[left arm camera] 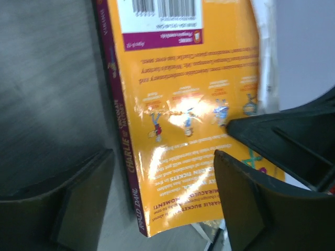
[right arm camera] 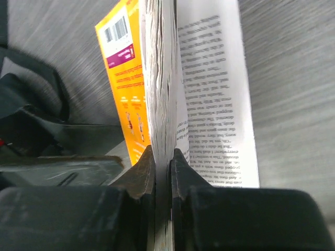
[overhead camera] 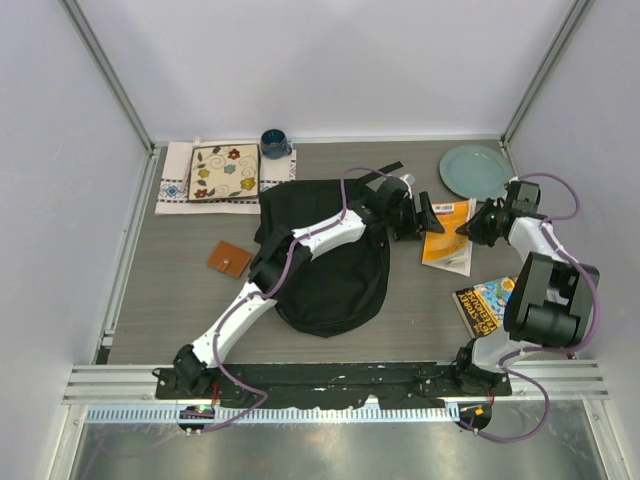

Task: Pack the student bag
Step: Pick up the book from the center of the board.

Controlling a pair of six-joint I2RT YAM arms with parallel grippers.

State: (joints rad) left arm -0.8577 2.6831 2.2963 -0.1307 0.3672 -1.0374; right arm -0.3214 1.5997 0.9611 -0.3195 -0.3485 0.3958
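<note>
The student bag, a black soft backpack, lies flat in the middle of the table. My left arm reaches over it to the right. An orange paperback book lies just right of the bag. In the left wrist view my left gripper stands open, its fingers either side of the book's spine corner. My right gripper is shut on a block of the book's pages, with the orange cover splayed to the left and a printed page to the right. In the top view the right gripper is at the book's right edge.
A green plate sits at the back right. A colourful book lies by the right arm's base. A brown square lies left of the bag. A floral board on a cloth and a blue mug are at the back left.
</note>
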